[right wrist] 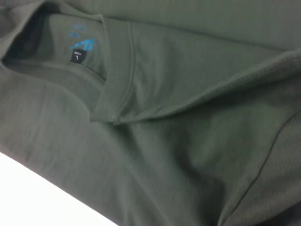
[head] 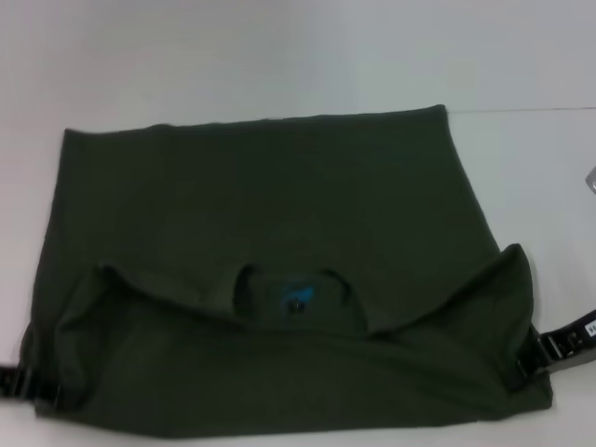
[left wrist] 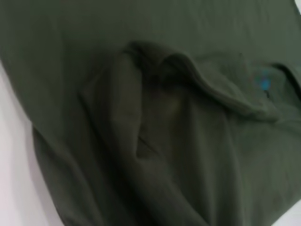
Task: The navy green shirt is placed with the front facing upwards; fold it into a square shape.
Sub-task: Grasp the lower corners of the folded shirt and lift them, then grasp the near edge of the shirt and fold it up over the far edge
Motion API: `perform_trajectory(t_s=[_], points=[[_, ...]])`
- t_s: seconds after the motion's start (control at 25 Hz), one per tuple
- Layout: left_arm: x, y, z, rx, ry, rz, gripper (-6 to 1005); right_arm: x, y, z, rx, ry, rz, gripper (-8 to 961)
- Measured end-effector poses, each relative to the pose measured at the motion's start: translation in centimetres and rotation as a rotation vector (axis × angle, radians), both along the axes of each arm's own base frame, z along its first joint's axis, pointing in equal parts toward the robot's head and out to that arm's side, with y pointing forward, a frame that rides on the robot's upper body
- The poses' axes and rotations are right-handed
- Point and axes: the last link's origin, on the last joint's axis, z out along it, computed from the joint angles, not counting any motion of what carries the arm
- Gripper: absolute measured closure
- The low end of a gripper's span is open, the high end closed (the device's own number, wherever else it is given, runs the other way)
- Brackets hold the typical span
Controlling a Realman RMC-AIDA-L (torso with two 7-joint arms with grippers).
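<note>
Head view: the left gripper (head: pixel 20 382) is seen at the near left corner of the navy green shirt (head: pixel 270 196), the right gripper (head: pixel 549 349) at the near right corner; whether either is clenched on the cloth cannot be told, since the fabric hides the fingertips. The shirt is spread on the white worktop (head: pixel 279 56), collar end nearest the robot, neck label (head: pixel 296 300) facing up, both shoulder parts bunched and lifted inward. For a clean fold, both corners should likely be carried forward level and at equal pace, so the edge lands straight. Bare worktop is seen beyond the far hem and to the right; the shirt's near edge is in view.

Left wrist view: heaped folds of the left shoulder; wrinkles should be pulled taut.

Right wrist view: the collar (right wrist: pixel 115 94) and a stitched hem are seen, lying flat.
</note>
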Motion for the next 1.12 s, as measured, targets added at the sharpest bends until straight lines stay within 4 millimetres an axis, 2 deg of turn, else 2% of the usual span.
perform_trajectory(t_s=[0.2, 0.48, 0.84, 1.12], points=[[-0.5, -1.6, -0.8, -0.041, -0.029, 0.018, 953, 0.1, -0.2, -0.1, -0.012, -0.001, 0.004, 906], [-0.4, -2.3, -1.0, -0.069, -0.062, 0.019, 953, 0.3, -0.4, -0.1, -0.011, -0.002, 0.000, 906], [-0.1, -1.9, -0.2, -0.015, -0.118, 0.016, 954, 0.3, -0.2, 0.2, 0.023, 0.035, -0.002, 906], [0.8, -0.8, 1.0, 0.081, -0.225, -0.011, 953, -1.0, 1.1, 2.0, 0.152, 0.201, -0.015, 906]])
